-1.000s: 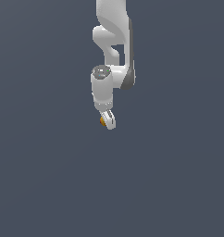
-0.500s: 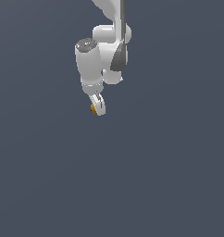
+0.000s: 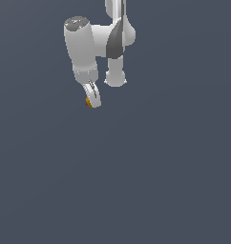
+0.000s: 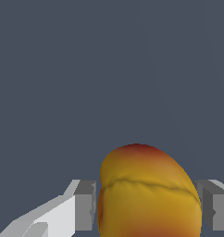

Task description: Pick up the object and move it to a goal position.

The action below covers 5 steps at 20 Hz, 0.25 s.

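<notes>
- Exterior view: claw [image 3: 92,101] hangs from the bent arm [image 3: 84,45], pinching the object [image 3: 88,102] at its tips, clear of any surface, so it can be carried.
- Wrist view: pads [image 4: 85,205] press both sides of the object [image 4: 148,194], gripping it firmly.

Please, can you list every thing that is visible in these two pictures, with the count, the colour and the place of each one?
Small roundish orange-yellow lump with a reddish spot: one, orange-yellow with red near its tip, held between the two fingers of the tool; in the exterior view it shows only as a small orange dot at the fingertips.
Plain background surface: one, uniform dark blue-grey, fills the rest of both views; no edge or marking is visible.
Robot arm: one, white with dark grey joint parts, comes down from the upper edge of the exterior view.
Tool: one, white with grey finger pads, at the end of the arm, shut on the lump.
</notes>
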Tool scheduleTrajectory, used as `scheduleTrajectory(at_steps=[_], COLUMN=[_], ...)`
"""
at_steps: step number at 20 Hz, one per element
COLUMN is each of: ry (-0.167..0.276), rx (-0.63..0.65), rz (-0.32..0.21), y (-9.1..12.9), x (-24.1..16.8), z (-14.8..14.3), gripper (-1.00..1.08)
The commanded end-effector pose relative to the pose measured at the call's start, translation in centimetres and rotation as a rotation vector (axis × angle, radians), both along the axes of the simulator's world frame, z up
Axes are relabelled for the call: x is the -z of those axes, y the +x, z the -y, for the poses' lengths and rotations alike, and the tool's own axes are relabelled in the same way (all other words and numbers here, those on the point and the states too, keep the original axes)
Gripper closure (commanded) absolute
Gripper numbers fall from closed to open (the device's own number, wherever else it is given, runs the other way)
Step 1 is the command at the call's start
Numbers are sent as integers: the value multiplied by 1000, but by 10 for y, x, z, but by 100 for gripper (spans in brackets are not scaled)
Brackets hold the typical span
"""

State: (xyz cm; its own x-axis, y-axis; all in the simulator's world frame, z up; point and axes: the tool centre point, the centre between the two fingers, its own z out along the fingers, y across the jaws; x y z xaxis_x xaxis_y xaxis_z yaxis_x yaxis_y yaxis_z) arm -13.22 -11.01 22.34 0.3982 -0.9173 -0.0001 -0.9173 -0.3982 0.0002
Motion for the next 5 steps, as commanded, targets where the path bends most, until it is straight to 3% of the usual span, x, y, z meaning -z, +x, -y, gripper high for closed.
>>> scheduleTrajectory(at_steps=[1,5], ry=[0,0], rx=[-1,-2], rz=[0,0], y=[-1,-1], x=[-7,-11], z=[3,5], gripper=[108,108])
